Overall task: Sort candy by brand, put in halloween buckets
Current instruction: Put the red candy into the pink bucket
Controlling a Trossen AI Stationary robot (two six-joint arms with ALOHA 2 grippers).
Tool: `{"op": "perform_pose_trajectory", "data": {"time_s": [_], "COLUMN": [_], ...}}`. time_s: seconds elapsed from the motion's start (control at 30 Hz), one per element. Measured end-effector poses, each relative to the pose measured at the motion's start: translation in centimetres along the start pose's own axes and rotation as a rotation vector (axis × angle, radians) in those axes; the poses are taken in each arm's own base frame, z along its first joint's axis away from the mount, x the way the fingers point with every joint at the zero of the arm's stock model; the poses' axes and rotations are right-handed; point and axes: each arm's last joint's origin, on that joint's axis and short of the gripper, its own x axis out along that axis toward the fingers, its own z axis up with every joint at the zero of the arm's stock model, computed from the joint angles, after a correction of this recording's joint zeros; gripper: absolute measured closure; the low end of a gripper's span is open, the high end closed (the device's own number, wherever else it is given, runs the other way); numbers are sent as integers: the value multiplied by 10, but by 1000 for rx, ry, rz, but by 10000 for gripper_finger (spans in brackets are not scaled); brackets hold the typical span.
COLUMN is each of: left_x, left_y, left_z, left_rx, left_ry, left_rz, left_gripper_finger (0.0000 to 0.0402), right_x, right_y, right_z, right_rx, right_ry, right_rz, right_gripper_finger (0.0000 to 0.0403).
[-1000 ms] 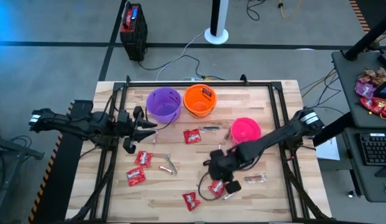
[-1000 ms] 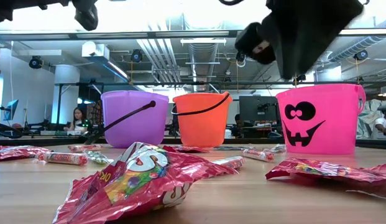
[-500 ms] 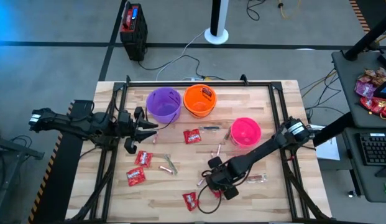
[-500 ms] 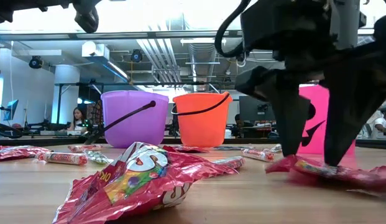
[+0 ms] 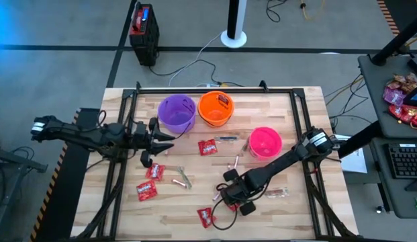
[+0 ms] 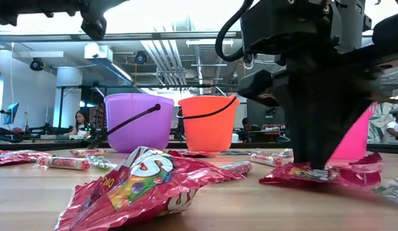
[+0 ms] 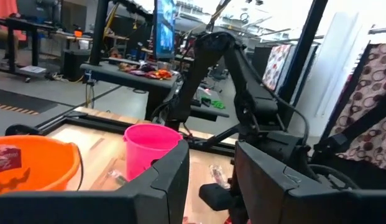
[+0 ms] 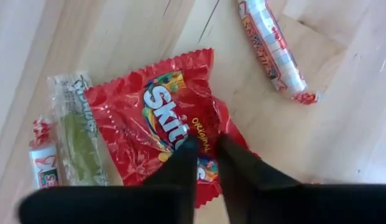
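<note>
crinkly red square candy packet (image 8: 165, 127) between dark fingers (image 8: 180, 165)

pink bucket (image 6: 362, 138) mostly hidden behind right gripper (image 6: 317, 163), nearest red packet (image 6: 138, 186) cut off, blurred

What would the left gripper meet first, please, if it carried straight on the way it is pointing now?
Probably the bright pink plastic bucket: it sits nearly dead ahead of the left gripper, partly behind its left finger in the wrist view. The right arm stands just beyond; depth is hard to judge.
</note>
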Motion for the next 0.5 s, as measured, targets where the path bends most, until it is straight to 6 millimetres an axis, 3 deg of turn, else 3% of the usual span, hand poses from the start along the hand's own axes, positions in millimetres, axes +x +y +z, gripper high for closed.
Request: {"op": "perform_pose_trajectory", "data": {"time_s": [0.3, 0.5], "left_x": [4, 4], "left_y": [0, 0], "left_z": [-2, -1], "left_rx": [8, 9], "left_ry": [-1, -5], "left_rz": [1, 1], "left_gripper_finger": [288, 288], "right_x": [-19, -50], "right_y": [-5, -10], "right_z": [1, 4], "right_rx": [31, 56], "right_ry": [-49, -146], "right_rz": [-27, -101], "right_gripper_finger": [395, 395]}}
